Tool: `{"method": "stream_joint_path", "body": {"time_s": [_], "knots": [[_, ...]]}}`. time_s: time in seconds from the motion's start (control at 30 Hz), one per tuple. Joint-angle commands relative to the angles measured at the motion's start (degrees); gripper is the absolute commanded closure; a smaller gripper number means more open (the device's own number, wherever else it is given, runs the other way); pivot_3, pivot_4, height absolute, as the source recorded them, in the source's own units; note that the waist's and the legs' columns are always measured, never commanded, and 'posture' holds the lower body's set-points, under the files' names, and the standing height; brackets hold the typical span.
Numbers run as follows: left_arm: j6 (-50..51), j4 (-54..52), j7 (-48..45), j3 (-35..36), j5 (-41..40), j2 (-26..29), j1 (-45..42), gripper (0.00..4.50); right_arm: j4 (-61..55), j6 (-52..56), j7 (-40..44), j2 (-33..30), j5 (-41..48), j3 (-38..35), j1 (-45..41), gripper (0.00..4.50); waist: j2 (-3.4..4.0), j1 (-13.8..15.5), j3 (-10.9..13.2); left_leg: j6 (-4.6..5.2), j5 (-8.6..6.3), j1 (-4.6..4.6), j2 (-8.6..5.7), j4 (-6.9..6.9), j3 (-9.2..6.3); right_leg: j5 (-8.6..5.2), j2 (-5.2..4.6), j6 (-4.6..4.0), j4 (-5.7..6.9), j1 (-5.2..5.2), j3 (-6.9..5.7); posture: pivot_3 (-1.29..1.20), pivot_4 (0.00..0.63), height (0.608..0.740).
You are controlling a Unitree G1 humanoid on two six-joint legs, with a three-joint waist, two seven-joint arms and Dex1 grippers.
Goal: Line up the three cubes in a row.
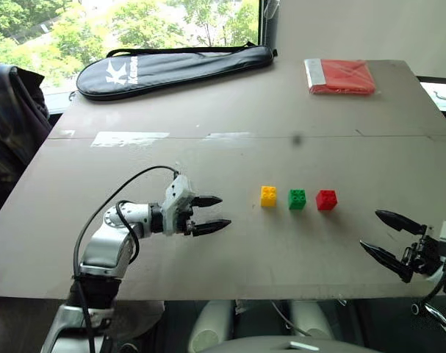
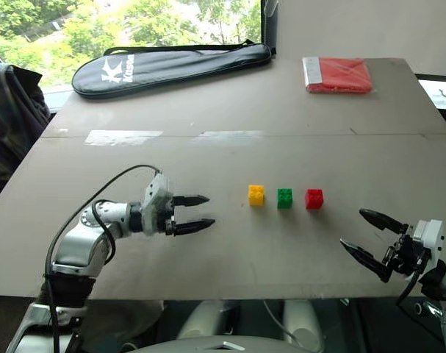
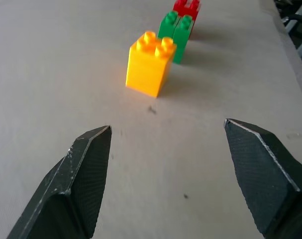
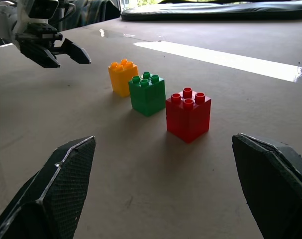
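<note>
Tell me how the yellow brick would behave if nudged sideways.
The yellow brick looks like rigid moulded plastic, so probably stiff and light. Its flat base on the smooth table suggests sliding rather than rolling. Pushed high, it might tip.

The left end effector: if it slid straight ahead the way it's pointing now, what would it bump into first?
Most likely the yellow cube. The left end effector, its fingers open and holding nothing, aims along the row, with bare table between. The green cube and red cube sit behind the yellow one.
</note>
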Motion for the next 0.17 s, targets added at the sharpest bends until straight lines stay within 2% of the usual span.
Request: {"method": "stream_joint_path", "body": {"time_s": [0.03,0.17], "knots": [[-0.18,-7.72,5.74,2.92,0.15,0.52,6.45,0.82,2.20,-2.28,1.92,-0.54,-0.18,-0.23,-1.33,0.00,0.02,0.01,-0.02,0.00,0.00,0.02,0.00,0.00,0.01,0.00,0.00,0.00,-0.02,0.01,0.01,0.00,0.150,0.732],[-1.15,-11.38,9.15,2.95,0.84,0.89,12.33,0.82,5.01,-3.02,3.39,-0.92,-0.46,-0.12,-2.68,0.00,0.05,0.27,-0.03,0.01,-0.01,0.08,0.00,0.00,0.01,-0.01,-0.08,-0.01,-0.03,0.08,0.01,0.00,0.150,0.732]]}}
